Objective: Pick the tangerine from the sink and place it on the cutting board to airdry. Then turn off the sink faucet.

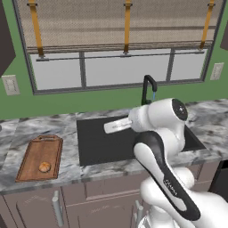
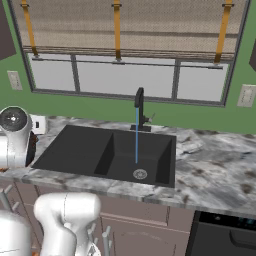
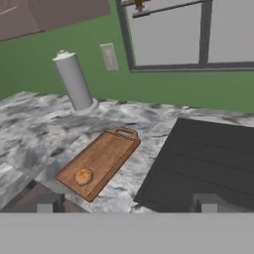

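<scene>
At the bottom of the hand view the gripper point(image 3: 126, 202) shows as two dark finger tips point(image 3: 47, 202) set far apart, nothing between them: jaws wide open, holding nothing. It hangs above the counter point(image 3: 39, 134), looking down across the near corner of the cutting board point(image 3: 99, 161) and the edge of the sink point(image 3: 208, 158).

The tangerine point(image 3: 83, 176) sits on the board, toward the short end away from the handle cut-out, inside the raised rim. The left base view agrees: the fruit point(image 1: 44, 167) lies on the near half of the board point(image 1: 41, 156), handle end pointing to the wall. The board lies flat on the grey marbled counter point(image 1: 67, 147) just left of the sink point(image 1: 102, 142), with a strip of counter between them.

The arm's forearm reaches out over the black basin in the left base view, its white wrist over the basin's left part.

The faucet point(image 2: 140, 107) stands behind the sink point(image 2: 90, 150) at the back edge. A thin blue stream of water point(image 2: 136, 135) falls straight from the spout down to the round metal drain point(image 2: 140, 174), so the tap is on.

A grey upright cylinder point(image 3: 74, 82) stands on the counter by the green wall, beyond the board, with a wall outlet point(image 3: 108, 56) to its right. A window point(image 2: 125, 77) spans the wall behind the sink.
</scene>
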